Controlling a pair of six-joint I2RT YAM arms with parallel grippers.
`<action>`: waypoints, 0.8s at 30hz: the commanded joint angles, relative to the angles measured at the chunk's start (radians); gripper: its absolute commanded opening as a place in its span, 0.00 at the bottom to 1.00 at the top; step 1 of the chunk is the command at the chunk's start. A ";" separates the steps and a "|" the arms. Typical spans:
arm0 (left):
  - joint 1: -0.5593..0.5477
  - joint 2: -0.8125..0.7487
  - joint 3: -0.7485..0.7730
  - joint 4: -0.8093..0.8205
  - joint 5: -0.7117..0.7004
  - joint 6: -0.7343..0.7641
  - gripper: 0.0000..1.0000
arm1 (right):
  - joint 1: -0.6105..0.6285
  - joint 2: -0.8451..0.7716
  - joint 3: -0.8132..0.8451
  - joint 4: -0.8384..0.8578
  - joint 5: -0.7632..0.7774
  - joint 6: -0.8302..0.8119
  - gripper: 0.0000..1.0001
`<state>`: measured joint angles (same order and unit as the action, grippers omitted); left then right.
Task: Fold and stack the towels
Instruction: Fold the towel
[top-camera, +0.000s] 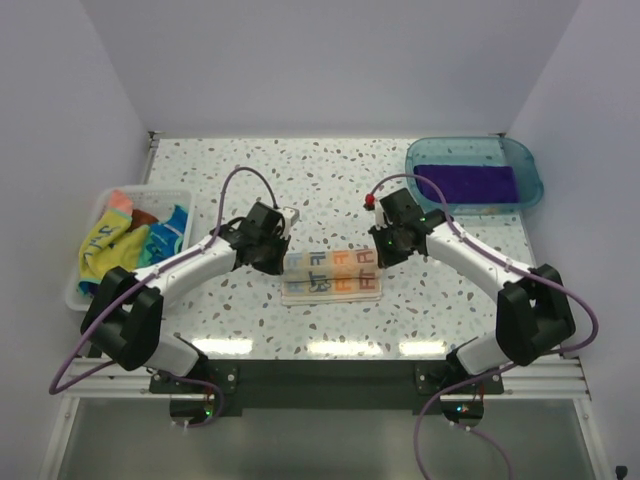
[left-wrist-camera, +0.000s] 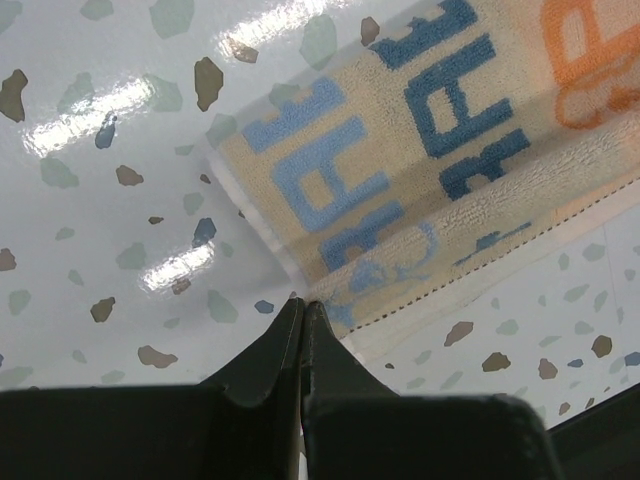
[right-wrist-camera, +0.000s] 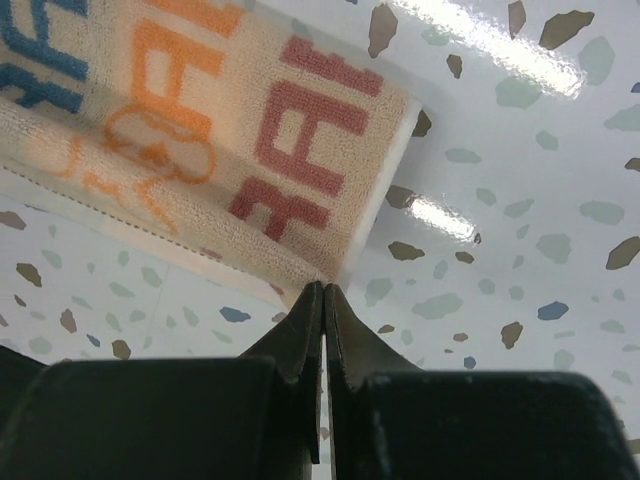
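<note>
A folded white towel (top-camera: 332, 277) with coloured lettering is in the middle of the table, one edge held up between both grippers. My left gripper (top-camera: 284, 262) is shut, its tips (left-wrist-camera: 302, 303) at the left end of the towel's (left-wrist-camera: 400, 180) raised edge with the cloth pinched between them. The right gripper (top-camera: 385, 258) is also shut. Its tips (right-wrist-camera: 324, 288) sit at the right end of the raised edge. A purple towel (top-camera: 468, 184) lies flat in the teal tray (top-camera: 470, 146) at the back right. Yellow, blue and orange towels (top-camera: 105, 245) are bunched in a white basket (top-camera: 150, 191) on the left.
The table is speckled terrazzo, with white walls on three sides. The basket stands by the left edge and the tray by the right back corner. Both arm bases are at the near edge.
</note>
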<state>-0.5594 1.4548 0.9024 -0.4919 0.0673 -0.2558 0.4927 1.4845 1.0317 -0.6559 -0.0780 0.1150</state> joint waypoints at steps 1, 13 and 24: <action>0.007 -0.022 0.018 -0.053 -0.031 -0.017 0.00 | -0.009 -0.059 0.001 -0.039 0.052 0.008 0.00; 0.003 -0.027 -0.071 -0.025 0.008 -0.048 0.00 | -0.008 -0.043 -0.102 0.001 0.003 0.084 0.00; -0.008 -0.008 -0.117 0.010 0.043 -0.077 0.00 | -0.008 0.031 -0.150 0.050 -0.003 0.129 0.00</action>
<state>-0.5674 1.4540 0.8021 -0.4652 0.1413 -0.3267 0.4927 1.5040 0.8963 -0.5949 -0.1272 0.2287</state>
